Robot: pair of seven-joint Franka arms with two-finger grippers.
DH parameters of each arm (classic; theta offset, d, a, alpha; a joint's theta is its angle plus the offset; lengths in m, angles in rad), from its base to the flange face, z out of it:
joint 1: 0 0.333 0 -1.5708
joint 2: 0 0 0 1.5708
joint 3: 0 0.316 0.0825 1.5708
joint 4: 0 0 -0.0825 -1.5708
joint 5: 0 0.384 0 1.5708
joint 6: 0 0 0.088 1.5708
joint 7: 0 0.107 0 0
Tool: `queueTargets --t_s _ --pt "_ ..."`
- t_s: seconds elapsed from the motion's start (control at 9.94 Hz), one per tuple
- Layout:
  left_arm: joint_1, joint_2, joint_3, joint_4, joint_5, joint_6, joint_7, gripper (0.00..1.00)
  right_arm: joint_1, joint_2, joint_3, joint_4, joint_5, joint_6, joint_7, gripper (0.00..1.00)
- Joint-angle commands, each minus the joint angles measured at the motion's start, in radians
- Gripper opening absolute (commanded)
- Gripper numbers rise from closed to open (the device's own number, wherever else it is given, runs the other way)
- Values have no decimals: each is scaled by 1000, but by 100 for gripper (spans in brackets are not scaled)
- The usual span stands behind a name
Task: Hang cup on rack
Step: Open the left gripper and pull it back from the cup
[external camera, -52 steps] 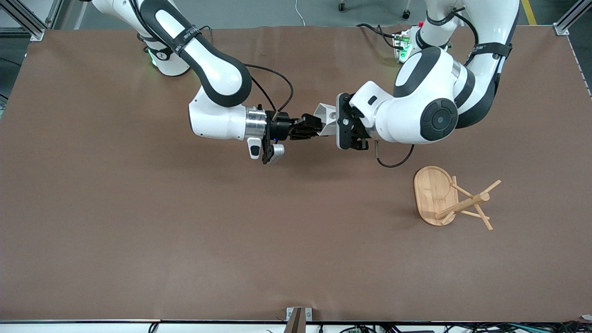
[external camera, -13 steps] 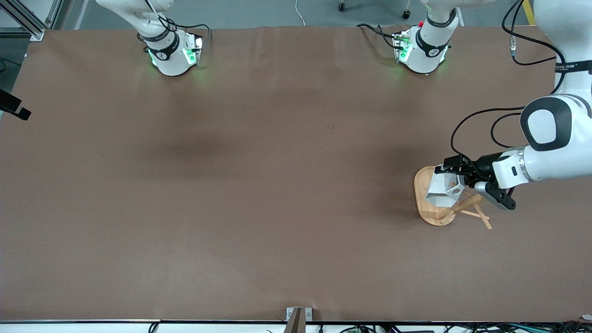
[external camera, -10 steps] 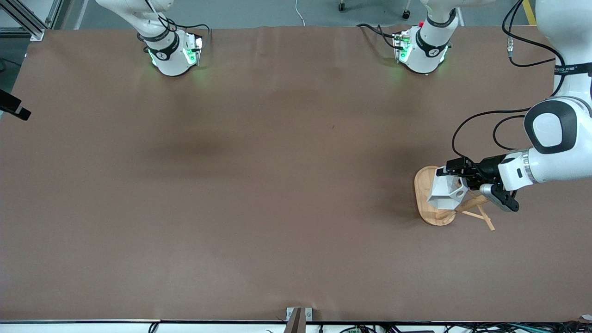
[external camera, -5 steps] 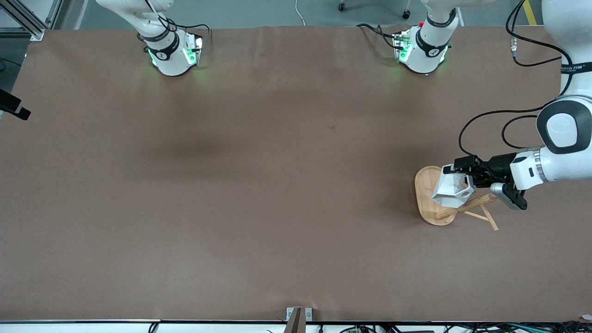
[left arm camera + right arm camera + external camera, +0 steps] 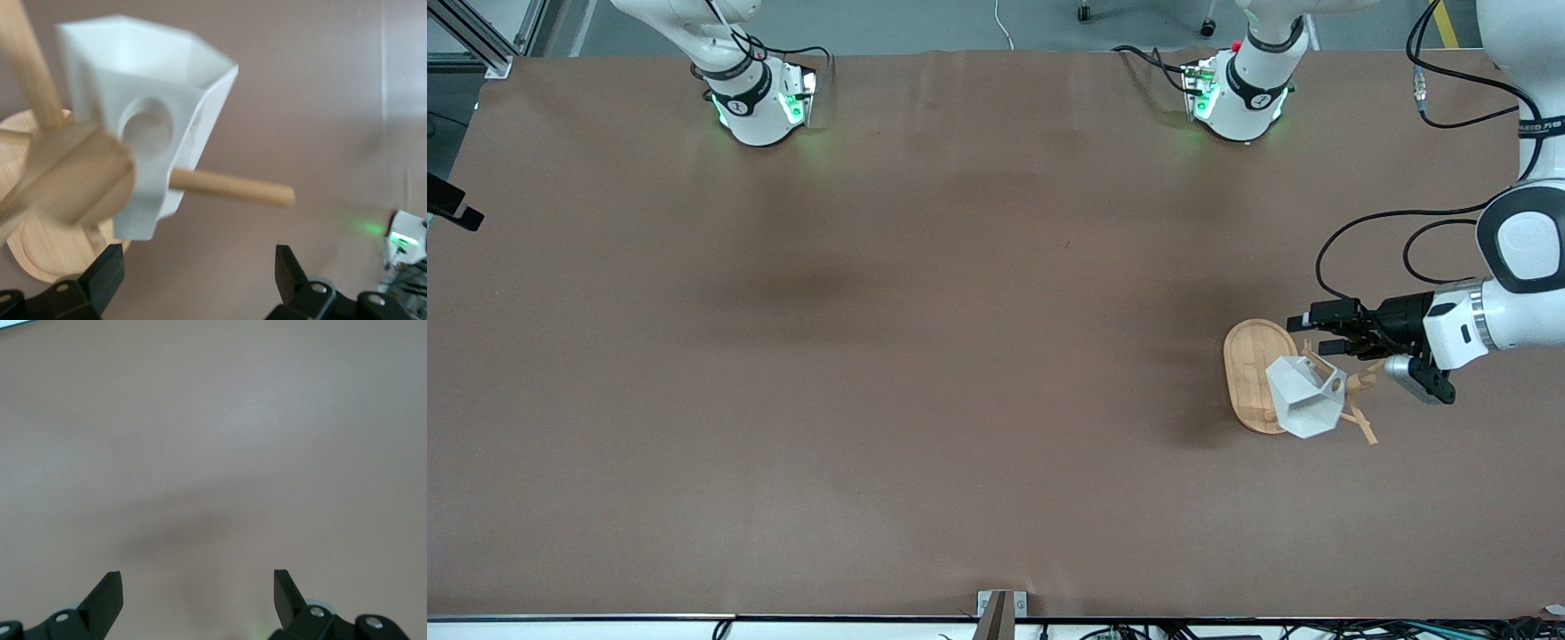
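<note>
The white faceted cup (image 5: 1305,402) hangs by its handle on a peg of the bamboo rack (image 5: 1249,366), which stands toward the left arm's end of the table. In the left wrist view the cup (image 5: 157,100) shows close up, with a peg (image 5: 233,188) running through its handle and the post's end (image 5: 73,175) beside it. My left gripper (image 5: 1316,332) is open and empty, just beside the rack's pegs and apart from the cup; it also shows in the left wrist view (image 5: 198,273). My right gripper (image 5: 198,587) is open and empty over bare table, and its arm waits.
The brown table mat (image 5: 925,356) carries nothing else. The two arm bases (image 5: 756,98) (image 5: 1238,89) stand at the edge farthest from the front camera. The left arm's cable (image 5: 1360,240) loops above the rack.
My left gripper has opened, let go of the cup and drawn back toward the left arm's end. The cup has swung down on the peg, nearer to the front camera.
</note>
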Motion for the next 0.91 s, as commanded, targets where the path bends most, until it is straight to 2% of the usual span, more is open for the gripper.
queueTargets --t_s 0.0,0.4,0.5,0.6,0.8 --pt "-6 -17 38 -18 84 -32 -68 100 -11 7 2 14 -11 -7 -14 100" --pt "-6 -130 35 -41 282 -61 -116 100 -10 7 2 14 -8 -7 -13 100" --pt "-12 -170 21 -39 363 -59 -150 100 -11 7 2 14 -8 -7 -13 100" --pt "-15 -211 -14 -41 444 -55 -206 100 -11 7 2 14 -8 -7 -13 100" --pt "-14 -285 -83 -42 500 -47 -364 100 -11 7 2 14 -8 -7 -13 100"
